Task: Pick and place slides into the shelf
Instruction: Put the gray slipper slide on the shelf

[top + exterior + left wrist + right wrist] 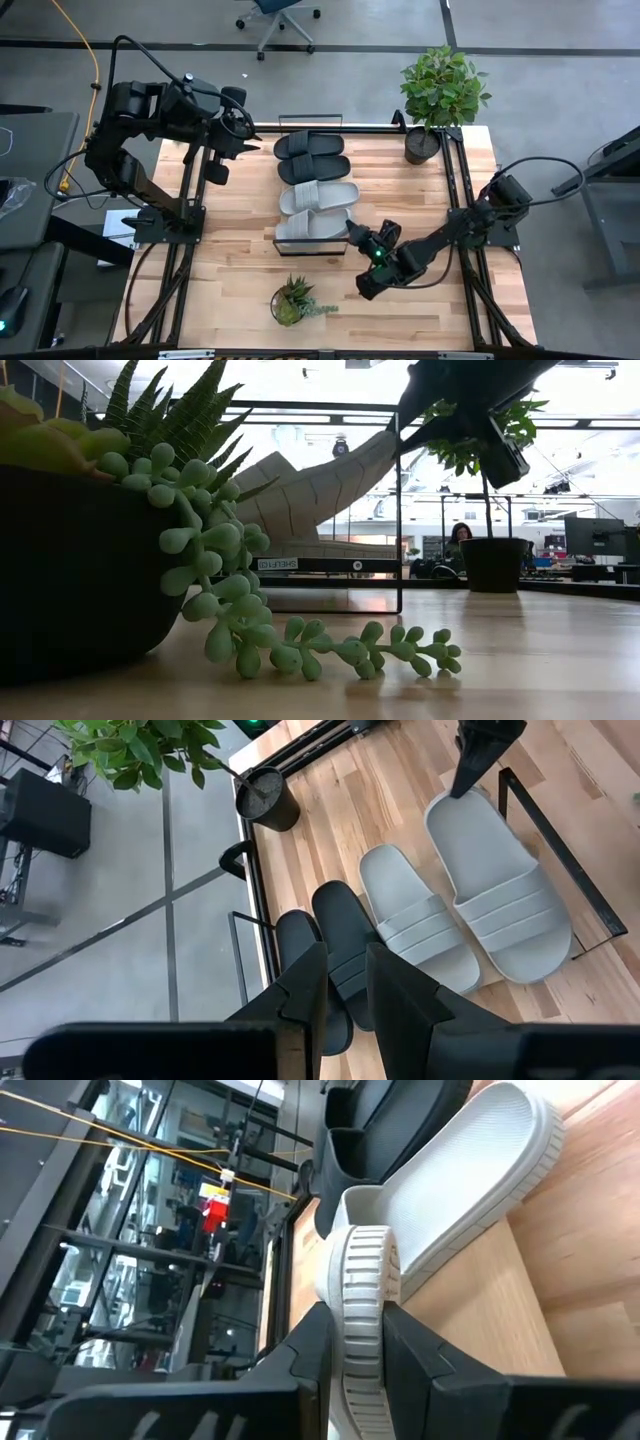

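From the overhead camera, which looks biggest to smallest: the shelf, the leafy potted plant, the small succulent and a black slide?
1. Shelf, the longest.
2. Leafy plant.
3. Black slide and succulent: too close to rank; the slide is longer, the succulent rounder.
The plant's height brings its leaves nearer the camera, so it may look oversized.

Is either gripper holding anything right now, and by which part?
The right gripper pinches a light grey slide by the edge at one end, tilting it up over the shelf. The left gripper hovers above the black slides, holding nothing.
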You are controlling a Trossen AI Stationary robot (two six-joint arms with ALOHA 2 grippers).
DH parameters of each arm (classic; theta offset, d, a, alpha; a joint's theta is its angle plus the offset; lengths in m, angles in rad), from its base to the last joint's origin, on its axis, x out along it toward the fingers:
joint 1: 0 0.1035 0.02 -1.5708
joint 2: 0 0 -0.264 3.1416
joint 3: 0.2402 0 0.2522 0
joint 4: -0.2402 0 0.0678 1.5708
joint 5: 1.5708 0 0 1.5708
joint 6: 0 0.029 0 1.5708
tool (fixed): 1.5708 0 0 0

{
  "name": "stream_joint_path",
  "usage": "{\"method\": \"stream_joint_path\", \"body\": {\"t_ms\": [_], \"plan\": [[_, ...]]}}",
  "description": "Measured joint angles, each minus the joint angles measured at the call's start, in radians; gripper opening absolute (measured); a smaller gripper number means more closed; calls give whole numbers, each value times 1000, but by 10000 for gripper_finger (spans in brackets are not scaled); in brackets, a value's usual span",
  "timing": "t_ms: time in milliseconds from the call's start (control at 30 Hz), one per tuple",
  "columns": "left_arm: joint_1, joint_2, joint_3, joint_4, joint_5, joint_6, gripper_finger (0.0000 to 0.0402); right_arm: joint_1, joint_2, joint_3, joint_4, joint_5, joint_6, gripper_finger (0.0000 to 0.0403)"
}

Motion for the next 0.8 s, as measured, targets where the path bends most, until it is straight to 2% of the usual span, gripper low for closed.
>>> {"method": "stream_joint_path", "body": {"t_ms": [633,800], "plan": [[0,0,0,0,0,-4,62,-13,11,1,-67,-76,41,43],[0,0,0,0,35,-7,62,-13,21,1,-70,-70,43,43]]}}
